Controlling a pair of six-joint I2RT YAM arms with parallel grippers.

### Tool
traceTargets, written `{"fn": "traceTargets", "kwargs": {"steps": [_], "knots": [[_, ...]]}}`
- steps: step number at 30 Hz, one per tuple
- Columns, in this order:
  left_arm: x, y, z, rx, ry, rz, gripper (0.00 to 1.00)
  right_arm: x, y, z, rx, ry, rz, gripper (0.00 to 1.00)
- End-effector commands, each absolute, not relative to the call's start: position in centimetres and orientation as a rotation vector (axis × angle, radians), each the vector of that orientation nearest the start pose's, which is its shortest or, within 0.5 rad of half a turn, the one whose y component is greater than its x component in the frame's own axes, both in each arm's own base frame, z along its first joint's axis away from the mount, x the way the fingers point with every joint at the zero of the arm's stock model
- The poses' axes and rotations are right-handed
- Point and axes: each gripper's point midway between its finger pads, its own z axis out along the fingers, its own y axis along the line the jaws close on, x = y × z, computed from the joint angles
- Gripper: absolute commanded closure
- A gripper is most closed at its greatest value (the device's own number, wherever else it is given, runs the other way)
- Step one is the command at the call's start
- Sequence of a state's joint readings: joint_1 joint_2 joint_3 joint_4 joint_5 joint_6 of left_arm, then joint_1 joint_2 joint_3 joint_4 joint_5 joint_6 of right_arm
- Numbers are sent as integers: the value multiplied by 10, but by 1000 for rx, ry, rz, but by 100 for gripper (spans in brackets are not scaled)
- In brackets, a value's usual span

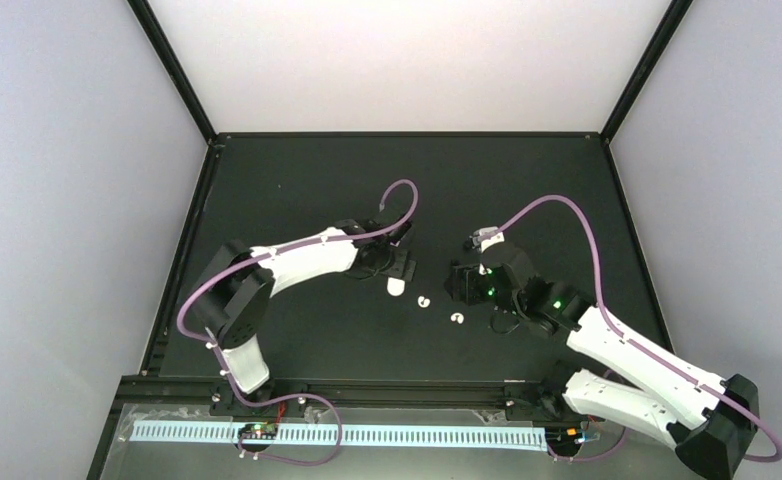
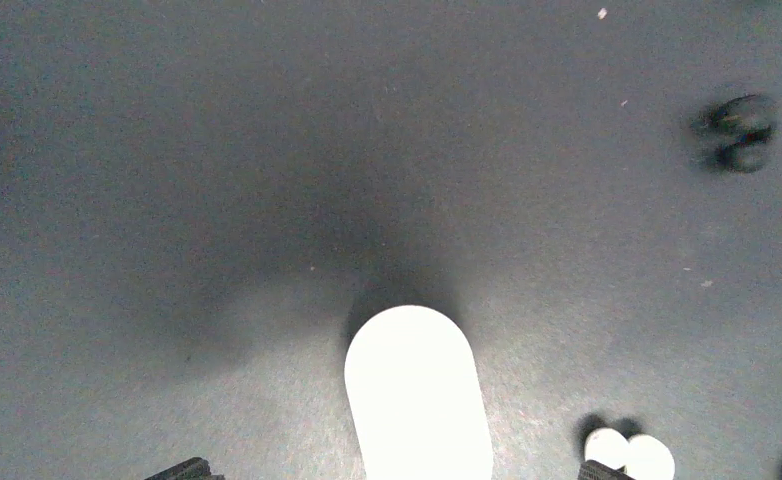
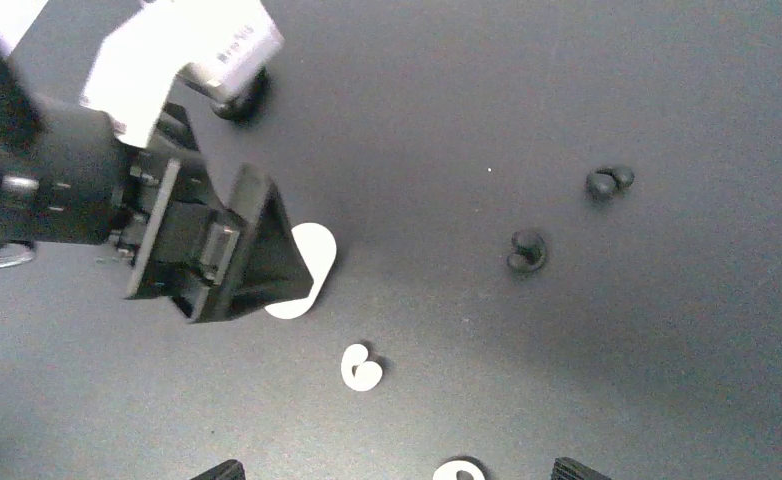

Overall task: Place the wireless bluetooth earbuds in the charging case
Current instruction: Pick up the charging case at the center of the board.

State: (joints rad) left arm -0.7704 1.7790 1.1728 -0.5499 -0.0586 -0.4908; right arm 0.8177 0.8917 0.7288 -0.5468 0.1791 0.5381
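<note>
1. Fingertips (image 2: pixel 195 469) of the left gripper (image 2: pixel 397 474) just show at the bottom edge of its wrist view. They are spread wide and hold nothing.
2. Between them, touching neither, the charging case (image 2: pixel 417 395) lies flat on the table (image 2: pixel 167 150). It is a white capsule whose long axis runs straight ahead from the wrist, so the jaws would close across its narrow width. Glare hides whether its lid is open.
3. Just beside that gripper's right fingertip lies the first white earbud (image 2: pixel 627 453).
4. The right gripper (image 3: pixel 397 472) is also wide open and empty. The second white earbud (image 3: pixel 457 470) sits between its fingertips. Ahead of it, on the side away from the case, lie a black earbud (image 3: pixel 527 250) and a second black earbud (image 3: pixel 607 182).
5. The right arm looks nearer to most of the earbuds. The left arm reaches low and inward and seems placed to steady the case.
</note>
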Motion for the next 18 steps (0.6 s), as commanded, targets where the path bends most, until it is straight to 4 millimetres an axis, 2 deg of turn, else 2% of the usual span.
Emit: {"fn": "traceTargets", "kwargs": {"steps": [1,3,7,11,14,15,18], "knots": [[308,-267,113,241,2595,-313,2,230,193,183,-192,2293,495,20],[307,-251,132,197,2553,-312,1,236,203,177,-197,2318,497,21],[293,-192,162,94,2477,-257,1,253,238,165,-223,2403,529,24],[274,-135,210,42,2267,-219,1,270,276,146,-238,2480,579,27],[261,-115,236,47,2129,-220,1,279,305,129,-272,2538,551,28],[257,-111,243,49,2098,-225,1,282,313,116,-281,2570,520,28],[250,-106,248,66,2057,-229,1,291,326,94,-254,2641,462,28]]}}
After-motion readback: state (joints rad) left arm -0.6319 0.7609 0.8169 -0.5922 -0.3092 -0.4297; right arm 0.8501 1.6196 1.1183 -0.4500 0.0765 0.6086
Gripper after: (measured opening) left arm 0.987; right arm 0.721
